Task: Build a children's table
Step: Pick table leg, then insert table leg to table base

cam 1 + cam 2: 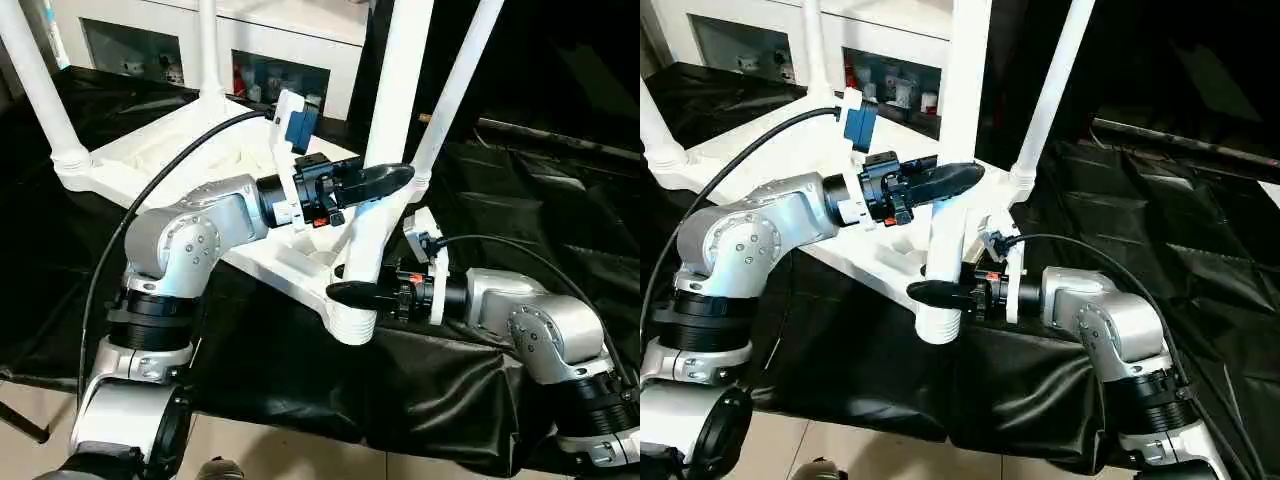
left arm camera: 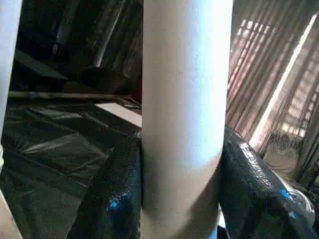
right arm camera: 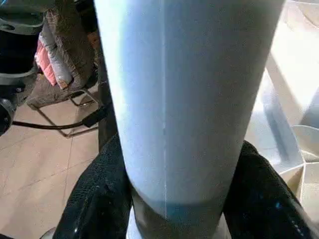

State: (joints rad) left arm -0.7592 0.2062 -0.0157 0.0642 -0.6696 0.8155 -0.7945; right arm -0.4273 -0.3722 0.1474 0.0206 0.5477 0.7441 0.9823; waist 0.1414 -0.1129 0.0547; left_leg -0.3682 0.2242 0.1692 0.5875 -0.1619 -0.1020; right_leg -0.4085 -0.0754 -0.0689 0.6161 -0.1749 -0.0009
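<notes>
writing: none legible | leg [image 1: 395,120]: plain white | both claws grip it

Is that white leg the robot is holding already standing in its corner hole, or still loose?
In: the leg stands upright with its base in the near corner socket. Whether fully seated, cannot tell.

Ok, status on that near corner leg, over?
Left gripper shut on near leg, high up. Right gripper shut on same leg, just above corner socket. Tabletop upside down, three other legs standing. Nothing in the way.
</notes>
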